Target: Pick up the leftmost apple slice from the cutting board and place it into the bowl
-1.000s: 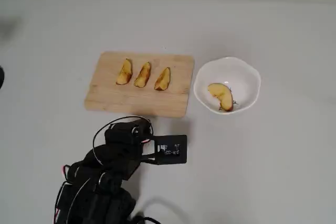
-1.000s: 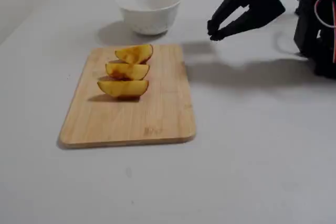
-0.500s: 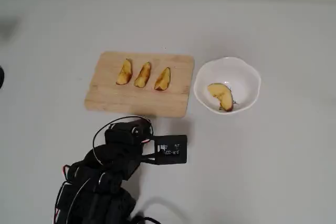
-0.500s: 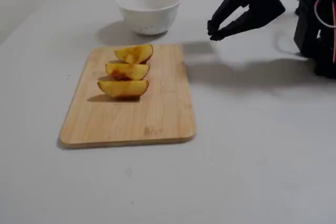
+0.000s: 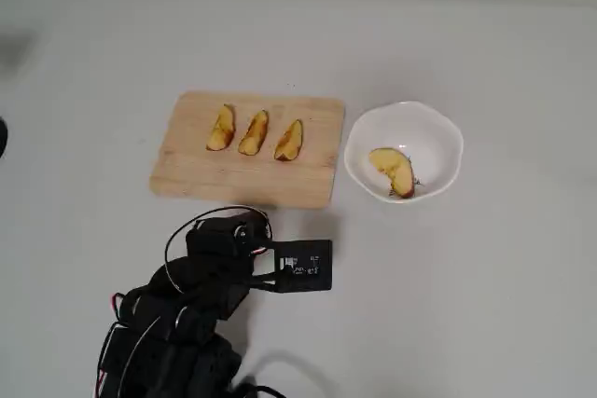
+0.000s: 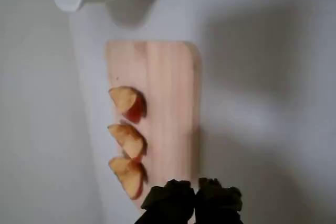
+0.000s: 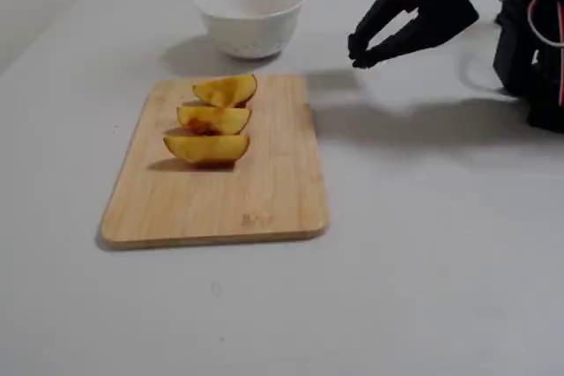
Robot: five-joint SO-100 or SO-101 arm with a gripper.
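The broadest apple slice [image 5: 394,171] lies inside the white scalloped bowl [image 5: 438,125], right of the cutting board [image 5: 242,176] in the overhead view. The fixed view shows the bowl [image 7: 249,15] from the side, with the slice inside hidden. Three slimmer slices [image 5: 254,132] remain in a row on the board. My gripper [image 5: 238,223] is shut and empty. It hovers just off the board's near edge in the overhead view. In the wrist view my gripper [image 6: 195,190] is above the board's edge [image 6: 168,77]. In the fixed view my gripper [image 7: 357,57] is right of the bowl.
The three slimmer slices also show in the fixed view [image 7: 211,119] and the wrist view [image 6: 127,139]. The arm's black body and cables [image 5: 173,333] fill the lower left of the overhead view. The table is plain white.
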